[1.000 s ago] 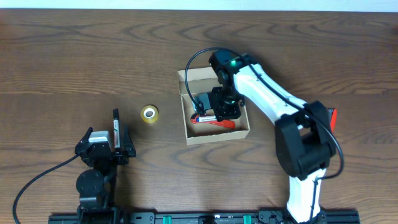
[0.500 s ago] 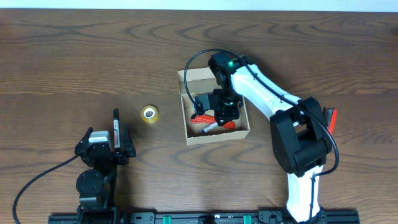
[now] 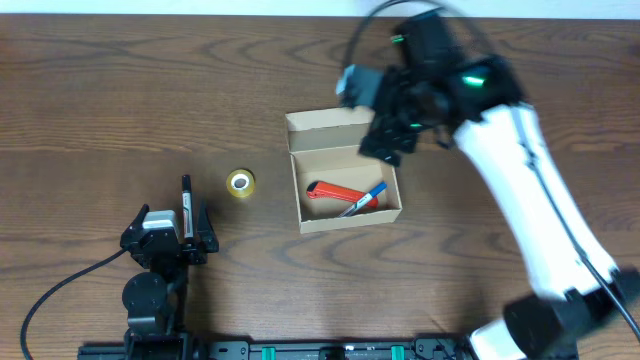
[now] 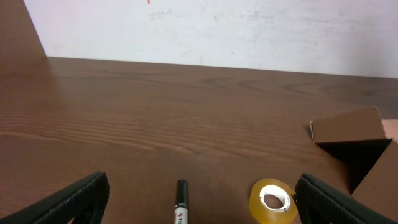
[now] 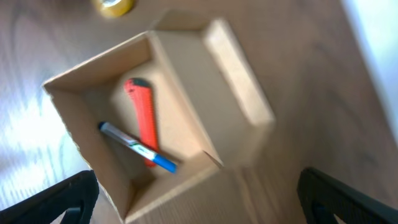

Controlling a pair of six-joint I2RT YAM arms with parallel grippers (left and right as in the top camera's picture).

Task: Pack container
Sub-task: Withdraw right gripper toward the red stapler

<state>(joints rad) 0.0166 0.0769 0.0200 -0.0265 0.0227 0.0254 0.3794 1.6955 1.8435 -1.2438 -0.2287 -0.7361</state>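
Note:
The container is a tan cardboard box, open, with its flap lid standing at the far side. Inside lie a red utility knife and a blue pen. In the right wrist view the container sits below, with the knife and the pen on its floor. My right gripper hovers blurred above the box's far right corner, open and holding nothing. My left gripper rests open near the front left; between its fingers lies a black-capped marker.
A yellow tape roll lies left of the box; in the left wrist view the roll sits just inside the right finger. The box's flap shows at the right there. The marker lies on the wooden table.
My right gripper opened inside the box, left the blue pen beside the knife, then rose up and away to the far right. The left arm has not moved.

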